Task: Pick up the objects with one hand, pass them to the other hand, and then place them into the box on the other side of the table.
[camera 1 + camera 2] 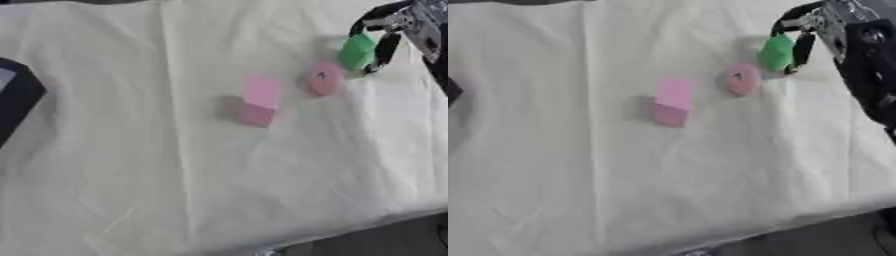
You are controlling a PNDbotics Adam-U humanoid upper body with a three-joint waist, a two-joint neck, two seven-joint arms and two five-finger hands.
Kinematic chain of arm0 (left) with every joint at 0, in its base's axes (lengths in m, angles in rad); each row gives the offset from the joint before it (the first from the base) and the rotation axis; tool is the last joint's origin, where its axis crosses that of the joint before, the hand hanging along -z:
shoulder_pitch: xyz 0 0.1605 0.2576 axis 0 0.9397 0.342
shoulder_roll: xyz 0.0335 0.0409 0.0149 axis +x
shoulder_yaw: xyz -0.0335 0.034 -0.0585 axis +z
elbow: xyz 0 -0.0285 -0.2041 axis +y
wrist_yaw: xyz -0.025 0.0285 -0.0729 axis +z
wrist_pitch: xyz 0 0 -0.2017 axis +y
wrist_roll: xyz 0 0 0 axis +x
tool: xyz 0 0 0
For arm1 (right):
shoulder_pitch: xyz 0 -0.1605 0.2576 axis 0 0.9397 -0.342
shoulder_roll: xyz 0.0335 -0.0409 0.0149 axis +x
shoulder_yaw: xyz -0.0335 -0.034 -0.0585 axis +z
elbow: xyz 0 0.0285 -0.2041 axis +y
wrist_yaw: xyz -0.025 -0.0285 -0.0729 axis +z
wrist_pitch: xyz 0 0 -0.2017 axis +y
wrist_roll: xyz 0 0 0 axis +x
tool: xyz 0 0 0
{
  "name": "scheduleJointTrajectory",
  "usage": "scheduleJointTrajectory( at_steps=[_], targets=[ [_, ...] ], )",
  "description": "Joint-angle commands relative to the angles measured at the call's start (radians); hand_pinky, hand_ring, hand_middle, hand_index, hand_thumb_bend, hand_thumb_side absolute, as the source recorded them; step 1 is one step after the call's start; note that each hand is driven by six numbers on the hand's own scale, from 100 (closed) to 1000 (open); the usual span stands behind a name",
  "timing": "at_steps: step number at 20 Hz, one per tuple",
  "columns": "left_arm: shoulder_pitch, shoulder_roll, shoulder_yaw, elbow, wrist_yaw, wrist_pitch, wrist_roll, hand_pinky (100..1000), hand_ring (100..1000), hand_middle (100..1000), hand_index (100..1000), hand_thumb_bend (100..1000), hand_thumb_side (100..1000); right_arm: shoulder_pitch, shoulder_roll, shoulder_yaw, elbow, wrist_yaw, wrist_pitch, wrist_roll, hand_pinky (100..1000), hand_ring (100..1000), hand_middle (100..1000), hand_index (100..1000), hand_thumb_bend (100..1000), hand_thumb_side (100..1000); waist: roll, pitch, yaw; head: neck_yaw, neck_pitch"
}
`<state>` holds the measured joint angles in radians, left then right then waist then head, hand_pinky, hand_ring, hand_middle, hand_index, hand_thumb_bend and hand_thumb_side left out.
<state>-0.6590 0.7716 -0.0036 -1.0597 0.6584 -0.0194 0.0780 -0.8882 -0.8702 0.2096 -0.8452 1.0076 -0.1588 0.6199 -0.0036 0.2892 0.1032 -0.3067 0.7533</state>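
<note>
My right hand (385, 31) comes in from the upper right, its black fingers open round a green block (357, 51) on the white cloth. Just left of it a round pink piece (323, 78) with a small dark mark lies on the cloth. Further left lies a pink oblong block (259, 101). A dark box (16, 92) shows at the left edge, partly cut off. My left hand shows in neither view.
A white cloth (175, 175) with folds covers the table. Its front edge (367, 227) runs along the lower right, with dark floor beyond. My right forearm (870, 70) fills the right edge in the right eye view.
</note>
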Motion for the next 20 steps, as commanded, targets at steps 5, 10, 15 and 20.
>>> scheduleJointTrajectory(
  at_steps=[5, 10, 15, 20],
  targets=[
    [-0.008, 0.026, 0.008, -0.017, -0.001, 0.0, 0.001, 842, 758, 784, 909, 469, 826, -0.011, -0.044, -0.013, -0.009, -0.007, 0.008, 0.002, 930, 910, 850, 889, 468, 100, 0.007, 0.002, 0.003, -0.003, -0.016],
    [-0.007, 0.025, 0.008, -0.016, 0.0, 0.001, 0.001, 842, 758, 784, 910, 468, 827, -0.013, -0.044, -0.016, -0.009, -0.019, 0.015, -0.007, 926, 902, 841, 889, 459, 100, 0.006, 0.004, 0.001, -0.005, -0.017],
    [-0.005, 0.025, 0.008, -0.014, -0.001, 0.0, 0.002, 843, 759, 784, 909, 467, 828, -0.011, -0.048, -0.018, -0.012, -0.029, 0.02, -0.023, 922, 897, 830, 880, 455, 100, 0.004, 0.006, 0.0, -0.006, -0.016],
    [-0.004, 0.028, 0.009, -0.014, -0.001, 0.0, 0.003, 844, 759, 784, 909, 467, 828, -0.012, -0.05, -0.017, -0.016, -0.039, 0.021, -0.024, 921, 893, 820, 871, 448, 100, 0.004, 0.004, -0.001, -0.004, -0.012]
  ],
)
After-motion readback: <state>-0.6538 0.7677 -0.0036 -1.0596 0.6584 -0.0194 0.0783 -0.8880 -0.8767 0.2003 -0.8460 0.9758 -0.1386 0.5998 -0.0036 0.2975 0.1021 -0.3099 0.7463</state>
